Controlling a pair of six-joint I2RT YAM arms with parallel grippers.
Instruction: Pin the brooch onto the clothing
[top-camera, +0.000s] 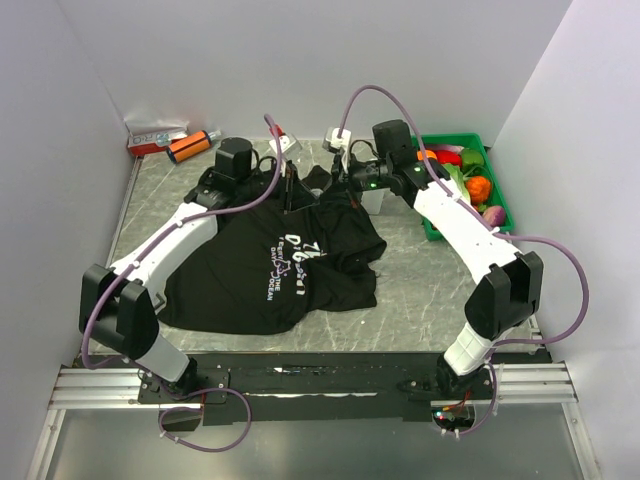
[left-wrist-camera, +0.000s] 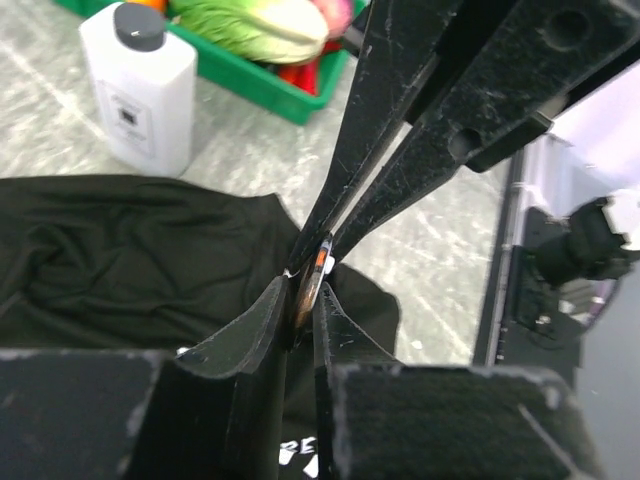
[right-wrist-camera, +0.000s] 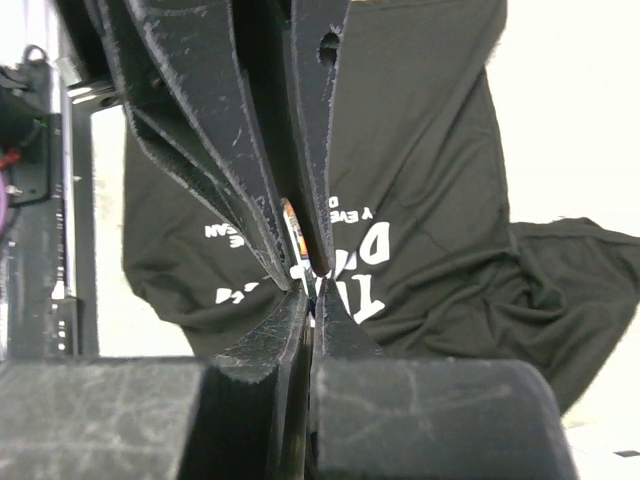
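Observation:
The black T-shirt (top-camera: 262, 292) with white lettering lies spread on the table; it also shows in the left wrist view (left-wrist-camera: 120, 260) and the right wrist view (right-wrist-camera: 450, 150). Both grippers meet tip to tip above its upper part. My left gripper (left-wrist-camera: 303, 297) is slightly open and opening around the brooch (left-wrist-camera: 312, 278), a small round disc with an orange edge, seen edge-on. My right gripper (right-wrist-camera: 312, 290) is shut on the same brooch (right-wrist-camera: 292, 222) from the opposite side. In the top view the left gripper (top-camera: 291, 188) and the right gripper (top-camera: 335, 182) hide the brooch.
A white bottle with a black cap (left-wrist-camera: 140, 85) stands just beyond the shirt, near the right gripper (top-camera: 372, 197). A green bin of toy vegetables (top-camera: 500, 195) is at the back right. An orange bottle (top-camera: 193, 145) and a red-white box (top-camera: 155, 138) lie at the back left.

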